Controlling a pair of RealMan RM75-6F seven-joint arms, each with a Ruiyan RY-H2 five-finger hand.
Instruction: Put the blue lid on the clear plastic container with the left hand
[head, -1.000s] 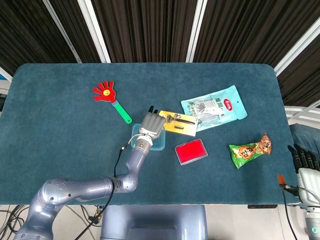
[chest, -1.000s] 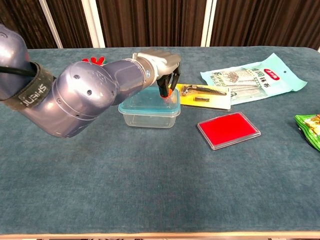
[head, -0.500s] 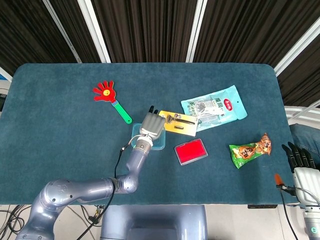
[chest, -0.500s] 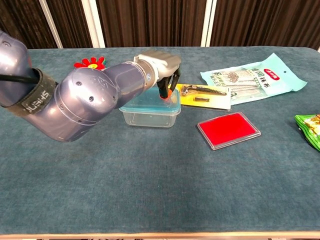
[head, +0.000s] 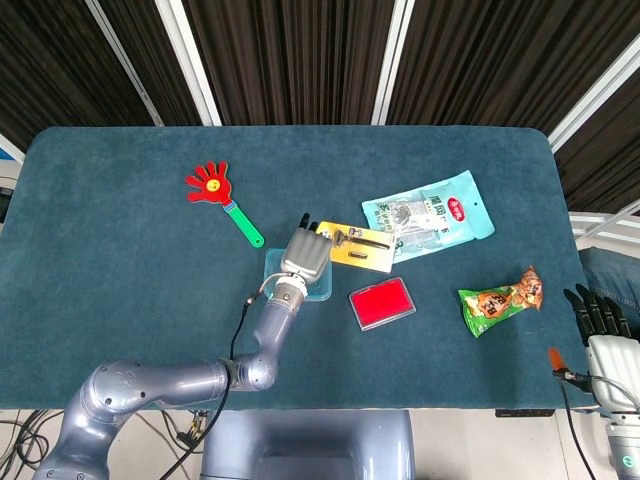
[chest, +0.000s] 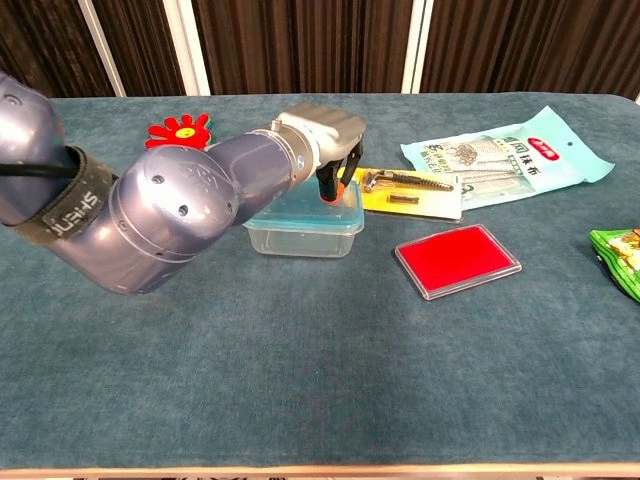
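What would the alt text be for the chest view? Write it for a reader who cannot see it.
The robot's left hand presses fingers-down on a clear plastic container with its blue lid on, on a teal table. Right of it lie a yellow tool card, a red case and a pale blue packet.

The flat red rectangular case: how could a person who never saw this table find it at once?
Start from the dark teal table and find the clear plastic container under the left robot hand. The flat red rectangular case lies just right of it, nearer the front edge. It alone is plain red, with no print.
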